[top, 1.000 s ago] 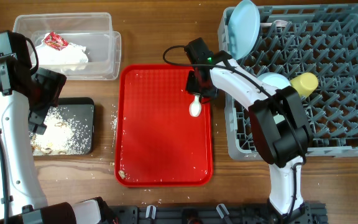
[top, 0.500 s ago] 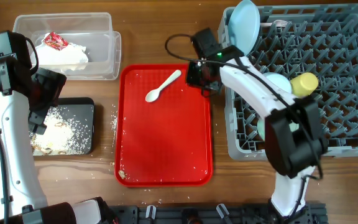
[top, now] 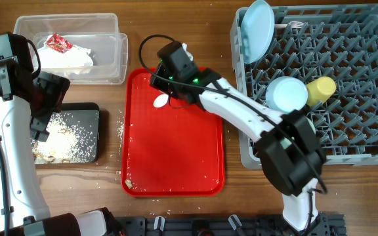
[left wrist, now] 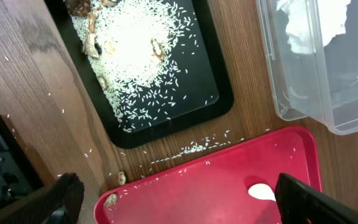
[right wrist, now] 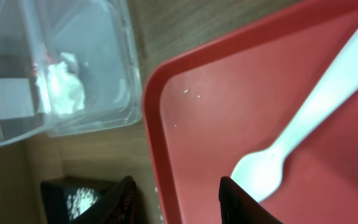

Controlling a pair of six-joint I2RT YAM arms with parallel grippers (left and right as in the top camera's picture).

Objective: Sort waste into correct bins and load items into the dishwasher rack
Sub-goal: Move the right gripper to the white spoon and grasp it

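Jaws of the right gripper (right wrist: 178, 186) are standing parted over the red serving tray (right wrist: 229, 112), gripping nothing. The white plastic spoon (right wrist: 316, 106) is lying flat on it, its bowl seemingly just beside one fingertip. The arm is hiding its handle overhead.

The left gripper (left wrist: 179, 186) is holding its jaws wide and empty. Its view is picking out rice grains (left wrist: 135, 56) and brownish scraps (left wrist: 92, 43) in the black tray (left wrist: 213, 81), with grains spilling onto the tabletop (left wrist: 30, 93).

Overhead alone is showing the dishwasher rack (top: 353, 137) carrying a blue plate (top: 258, 29), blue bowl (top: 286, 94) and yellow-green cup (top: 321, 87). The clear tub (top: 113, 72) is holding a napkin (top: 67, 60) and a red-and-white wrapper (top: 59, 43), its print too small to read.
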